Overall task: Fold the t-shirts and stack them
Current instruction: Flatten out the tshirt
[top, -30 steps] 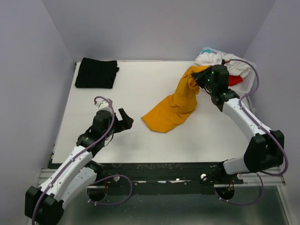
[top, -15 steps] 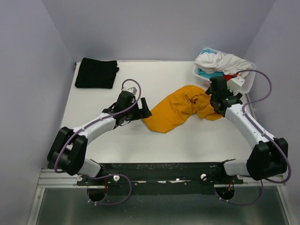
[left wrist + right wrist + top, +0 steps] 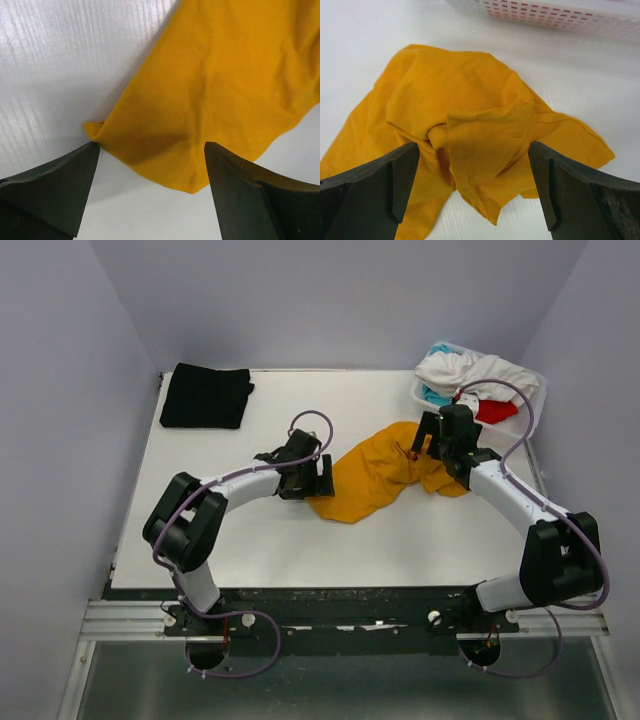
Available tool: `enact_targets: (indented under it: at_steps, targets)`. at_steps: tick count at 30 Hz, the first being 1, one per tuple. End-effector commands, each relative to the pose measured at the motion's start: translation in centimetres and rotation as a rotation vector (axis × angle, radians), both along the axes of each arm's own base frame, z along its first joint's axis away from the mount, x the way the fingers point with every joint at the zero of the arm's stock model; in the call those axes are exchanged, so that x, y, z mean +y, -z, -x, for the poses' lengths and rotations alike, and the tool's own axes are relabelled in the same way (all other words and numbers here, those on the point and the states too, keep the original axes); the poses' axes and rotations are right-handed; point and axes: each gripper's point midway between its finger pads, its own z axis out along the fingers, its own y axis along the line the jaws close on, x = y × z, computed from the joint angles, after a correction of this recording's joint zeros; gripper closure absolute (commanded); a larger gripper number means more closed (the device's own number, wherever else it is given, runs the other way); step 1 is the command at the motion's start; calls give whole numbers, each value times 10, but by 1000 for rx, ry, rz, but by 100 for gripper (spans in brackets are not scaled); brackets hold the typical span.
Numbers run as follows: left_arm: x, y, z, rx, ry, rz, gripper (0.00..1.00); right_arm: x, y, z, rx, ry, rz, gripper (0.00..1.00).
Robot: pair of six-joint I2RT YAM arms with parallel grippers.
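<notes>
1. At the near edge of the desk (image 3: 280, 540), the left arm (image 3: 230, 485) and the right arm (image 3: 510, 495) both reach away toward the middle.
2. Just past them, at the centre of the desk, the mustard-orange t-shirt (image 3: 375, 475) lies unfolded and rumpled. Its flatter part points to 7 o'clock and its bunched part to 2 o'clock.
3. At the shirt's 9 o'clock edge sits the left tool (image 3: 318, 476), spread wide and pinching nothing. In the wrist view its two fingers (image 3: 50, 190) straddle a corner of the hem. One tip is right at the cloth's edge, and I cannot tell whether it touches.
4. At the shirt's 2 o'clock end the right tool (image 3: 432, 437) hangs over the bunched folds. It is also spread wide and grips nothing, with its fingers (image 3: 570, 190) on either side of the crumpled heap.
5. Farther off, in the 11 o'clock corner of the desk, the black t-shirt (image 3: 205, 395) lies folded in a neat rectangle, well apart from everything else.
6. Farthest off, at 1 o'clock, the white lattice basket (image 3: 527, 418) holds a white t-shirt (image 3: 470, 370) heaped on top. A teal t-shirt (image 3: 434, 395) and a red t-shirt (image 3: 495, 412) show beneath it.
</notes>
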Motion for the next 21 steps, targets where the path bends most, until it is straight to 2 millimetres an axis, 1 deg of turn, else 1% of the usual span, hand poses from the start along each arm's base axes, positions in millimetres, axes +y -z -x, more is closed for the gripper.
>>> enact_targets:
  at_steps: [1, 4, 5, 6, 7, 8, 9, 12, 14, 16, 17, 19, 21]
  targets:
    - [-9, 17, 5, 73, 12, -29, 17, 6, 2, -8, -5, -19, -16, 0]
    - [-21, 23, 3, 98, 24, -27, 32, 9, 0, -7, -28, -33, -32, 0]
    - [-22, 24, 3, 105, 21, -32, 40, 10, -1, -8, -34, -39, -34, 0]
    - [-25, 25, 0, 108, 18, -33, 52, 11, -1, -7, -36, -47, -33, 0]
    - [-27, 26, -1, 109, 21, -34, 69, 11, -1, -6, -36, -49, -34, 0]
    - [-30, 26, -3, 106, 21, -36, 97, 10, 0, -6, -36, -50, -30, 0]
    - [-29, 26, -5, 103, 15, -42, 100, 9, 1, -6, -33, -49, -24, 0]
    - [-22, 18, -6, 50, -1, -55, 100, 8, 4, -6, -18, -41, -14, 0]
    - [-10, 9, -4, -14, -31, -64, 100, 9, 9, -6, -2, -43, -22, 0]
    - [6, -6, -1, -83, -62, -71, 100, 15, 13, -8, 12, -56, -42, 0]
    - [13, -8, 3, -98, -71, -81, 100, 16, 15, -9, 15, -48, -57, 0]
    - [24, -14, 10, -125, -86, -83, 100, 18, 17, -15, 17, -14, -92, 3]
    - [30, -17, 18, -132, -94, -72, 100, 20, 24, -20, 33, 11, -116, 9]
